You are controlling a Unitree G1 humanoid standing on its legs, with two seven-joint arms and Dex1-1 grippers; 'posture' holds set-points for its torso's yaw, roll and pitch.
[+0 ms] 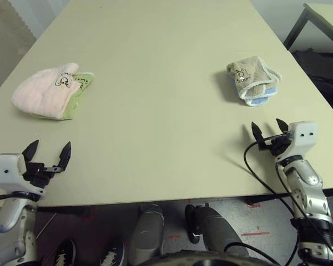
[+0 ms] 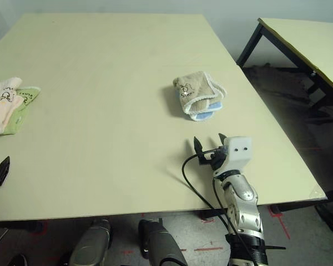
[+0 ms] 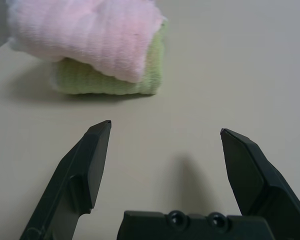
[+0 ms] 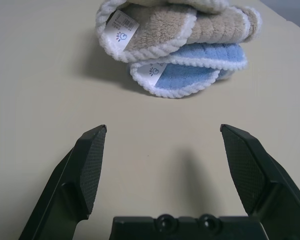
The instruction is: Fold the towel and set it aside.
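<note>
Looking down at the pale desk (image 1: pixel 155 111), we see the towel (image 1: pixel 41 91), soft and pink, folded into a fat bundle near the desk's left edge. It lies on top of a small green towel (image 1: pixel 80 88), which peeks out at its right side and underneath. The pink bundle's long side runs from the left edge toward the middle of the desk, slanting a little away from us as it goes right. A small dark cartoon print sits on its right end, next to the green cloth. There may be tiny words by the print, but they are too small for us to read.

Our left pincer (image 1: pixel 47 155) hovers at the near left corner, well apart from the towel. Its two black fingers are spread wide and grip nothing. It points toward the pink bundle.

On the right side of the desk lies a folded beige towel (image 1: pixel 250 75) on top of a blue towel (image 4: pixel 190 75), both with white edges. The beige one has a dark cartoon print too. Each shows a white tag with a little blue picture, and the writing on them is too small to read.

Our right pincer (image 1: pixel 269 130) sits just in front of this pile, fingers wide apart and gripping nothing.

A second desk (image 2: pixel 311 39) stands off to the far right.
</note>
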